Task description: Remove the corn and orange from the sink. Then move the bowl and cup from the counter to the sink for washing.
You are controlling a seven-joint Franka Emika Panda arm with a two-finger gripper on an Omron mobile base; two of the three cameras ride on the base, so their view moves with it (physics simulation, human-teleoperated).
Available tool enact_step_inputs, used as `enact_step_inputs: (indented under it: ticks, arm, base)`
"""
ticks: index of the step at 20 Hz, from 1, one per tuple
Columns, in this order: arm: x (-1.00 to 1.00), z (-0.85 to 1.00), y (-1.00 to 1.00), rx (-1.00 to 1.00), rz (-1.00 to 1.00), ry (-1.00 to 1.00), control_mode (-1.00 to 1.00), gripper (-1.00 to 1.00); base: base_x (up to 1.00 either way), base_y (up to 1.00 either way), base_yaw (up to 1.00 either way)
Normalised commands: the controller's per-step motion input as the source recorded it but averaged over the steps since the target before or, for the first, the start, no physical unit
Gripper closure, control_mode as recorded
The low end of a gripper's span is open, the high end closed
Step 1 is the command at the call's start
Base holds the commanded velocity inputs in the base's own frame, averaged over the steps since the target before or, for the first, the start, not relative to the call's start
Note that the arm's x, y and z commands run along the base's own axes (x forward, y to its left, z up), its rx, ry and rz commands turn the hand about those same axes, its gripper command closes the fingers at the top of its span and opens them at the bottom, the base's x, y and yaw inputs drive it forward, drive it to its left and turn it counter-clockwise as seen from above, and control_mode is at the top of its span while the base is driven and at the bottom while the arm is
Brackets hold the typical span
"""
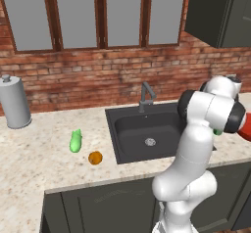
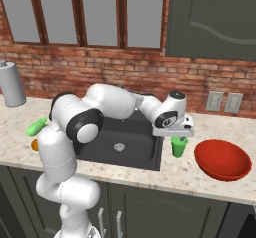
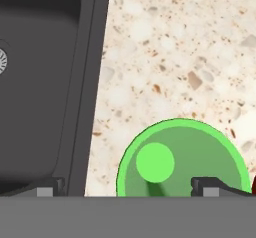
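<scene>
The small green cup (image 2: 178, 146) stands on the counter just right of the dark sink (image 2: 98, 151), with the wide red bowl (image 2: 222, 159) further right. My gripper (image 2: 176, 135) hangs open directly over the cup. From the hand, I look down into the cup (image 3: 182, 159); one fingertip (image 3: 210, 186) lies over its inside, the other over the sink's rim (image 3: 90, 82). The green corn (image 1: 75, 141) and the orange (image 1: 95, 157) lie on the counter left of the sink (image 1: 130, 131), whose basin holds nothing but the drain.
An angular faucet (image 1: 146, 96) rises behind the sink. A grey cylindrical canister (image 1: 14, 102) stands at the far left by the brick wall. A dark wall cabinet (image 2: 212, 17) hangs above the bowl's end of the counter.
</scene>
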Motion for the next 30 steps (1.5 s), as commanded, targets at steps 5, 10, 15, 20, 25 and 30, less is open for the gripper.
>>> enact_step_inputs:
  ticks: [5,10,15,20,25,30]
  arm:
    - [0.14,-0.13,-0.02,0.00,0.00,0.00,-1.00,-1.00]
    - [0.14,-0.13,-0.04,0.00,0.00,0.00,-1.00,-1.00]
    - [0.03,-0.14,-0.08,0.00,0.00,0.01,-1.00,-1.00]
    - [0.00,-0.20,-0.05,0.00,0.00,0.03,-1.00,-1.00]
    - [0.00,-0.14,0.04,0.00,0.00,0.00,-1.00,1.00]
    - [-0.02,-0.09,0.10,0.00,0.00,0.00,-1.00,1.00]
  base:
    - [0.00,0.00,0.00]
    - [0.00,0.00,0.00]
    - [0.00,0.00,0.00]
    - [0.00,0.00,0.00]
    - [0.00,0.00,0.00]
    - [0.00,0.00,0.00]
